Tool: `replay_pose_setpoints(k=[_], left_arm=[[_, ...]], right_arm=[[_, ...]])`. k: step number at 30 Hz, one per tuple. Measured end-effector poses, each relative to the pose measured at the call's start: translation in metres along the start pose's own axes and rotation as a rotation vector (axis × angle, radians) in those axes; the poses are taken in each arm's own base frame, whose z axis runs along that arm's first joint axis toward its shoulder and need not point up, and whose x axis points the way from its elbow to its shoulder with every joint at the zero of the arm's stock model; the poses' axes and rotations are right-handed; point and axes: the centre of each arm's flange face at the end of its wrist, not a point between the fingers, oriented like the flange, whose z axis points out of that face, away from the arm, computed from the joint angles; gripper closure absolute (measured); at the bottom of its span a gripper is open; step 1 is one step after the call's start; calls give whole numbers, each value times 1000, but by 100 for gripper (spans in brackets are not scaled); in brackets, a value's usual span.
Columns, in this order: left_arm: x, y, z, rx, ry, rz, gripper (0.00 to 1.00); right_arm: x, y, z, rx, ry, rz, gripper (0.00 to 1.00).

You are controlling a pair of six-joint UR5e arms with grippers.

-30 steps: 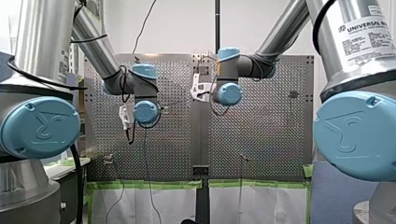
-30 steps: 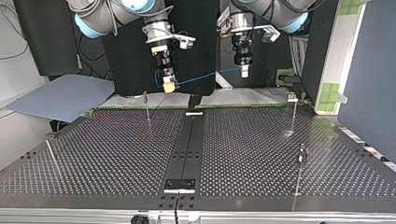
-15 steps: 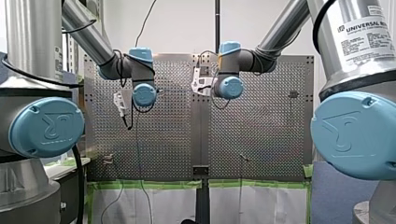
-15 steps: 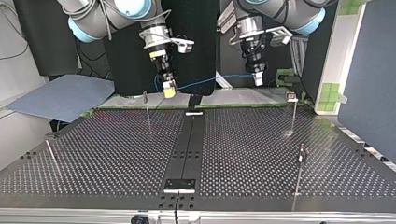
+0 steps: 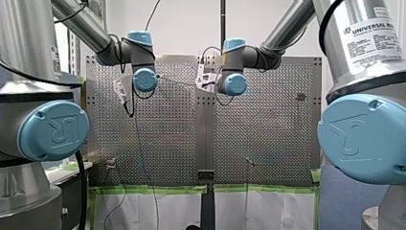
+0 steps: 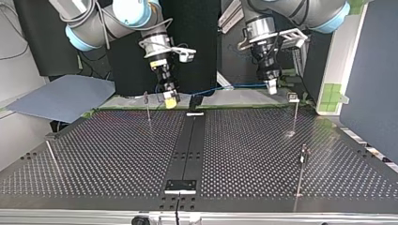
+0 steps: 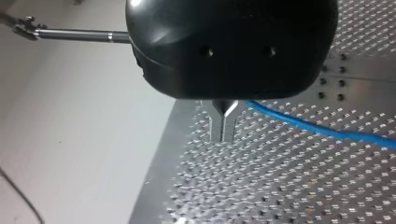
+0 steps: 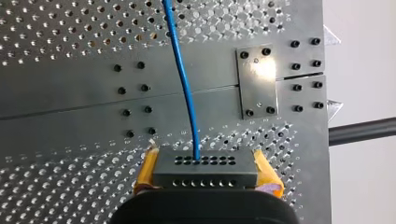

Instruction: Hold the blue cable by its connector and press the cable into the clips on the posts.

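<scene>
1. The blue cable point(image 6: 234, 86) is up in the air over the far edge of the table point(image 6: 117, 154) in the top view. It's strung between our two grippers and dips a bit toward the view's left.
2. Its connector point(image 8: 205, 169), a dark block with rows of holes, is clamped between the yellow pads point(image 8: 144, 170) of our right gripper point(image 8: 205, 176). The cable comes out of its face and runs ahead of the gripper.
3. Our left gripper point(image 7: 223, 122) has its metal fingers pinched together on the cable further along, and the cable trails off sideways over the perforated plate.
4. In the top view, our right gripper sits just beside the left post point(image 6: 148, 108), and our left gripper is near the right post point(image 6: 294, 115). The held stretch hangs between those two, apart from the clip point(image 6: 293, 97) on the right post.
5. Closer to that camera, the near post point(image 6: 301, 173) and the leaning post point(image 6: 52, 157) are well apart from the cable.
</scene>
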Motion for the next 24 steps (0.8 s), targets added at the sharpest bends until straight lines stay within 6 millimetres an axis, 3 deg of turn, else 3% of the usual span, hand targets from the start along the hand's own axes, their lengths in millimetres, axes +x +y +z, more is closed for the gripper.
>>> replay_pose_setpoints(k=[8,24], left_arm=[[-42,-2,16,3,-49,-45,100],[-99,25,26,16,-80,-80,100]], right_arm=[[-6,-9,17,17,-29,-13,100],[43,-36,46,82,45,-14,100]])
